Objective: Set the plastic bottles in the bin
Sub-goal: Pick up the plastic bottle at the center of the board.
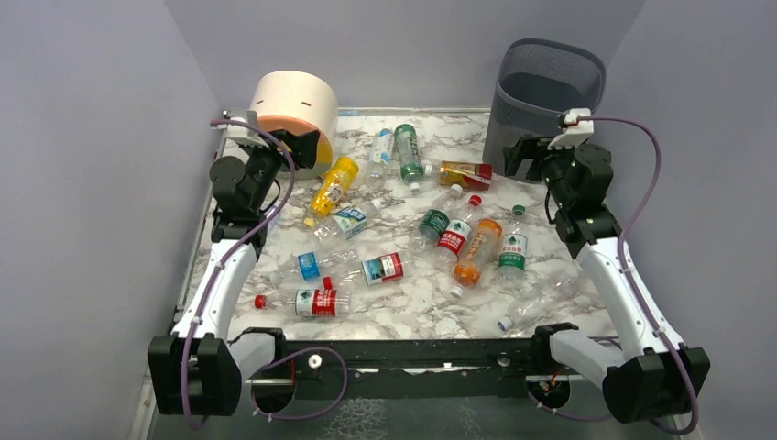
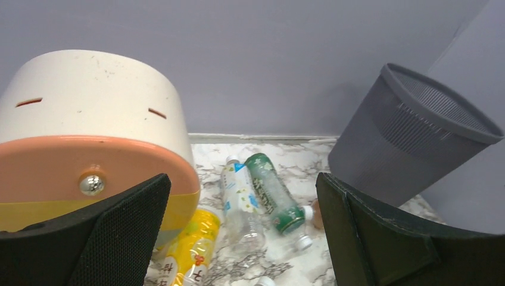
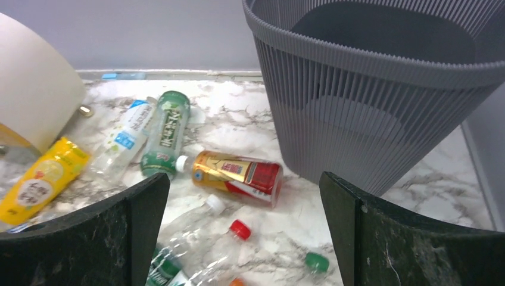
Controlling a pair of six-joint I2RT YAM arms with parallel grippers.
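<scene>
Twelve-odd bottles point(image 1: 476, 252) lie loose left of the bin point(image 1: 536, 103), none seen inside. Risk: round bottles may roll or squirt from a pinch; the right gripper point(image 1: 516, 156), raised just beside the bin, could knock it. Left gripper point(image 1: 295, 147) raised well apart from the bin. Both spread wide, empty

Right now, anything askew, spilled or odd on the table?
Nothing damaged or spilled that I can see. The plastic bottles lie scattered on their sides across the marble table, several bunched together near the middle. The mesh bin stands upright at the far right corner, no bottle visible in it.
</scene>
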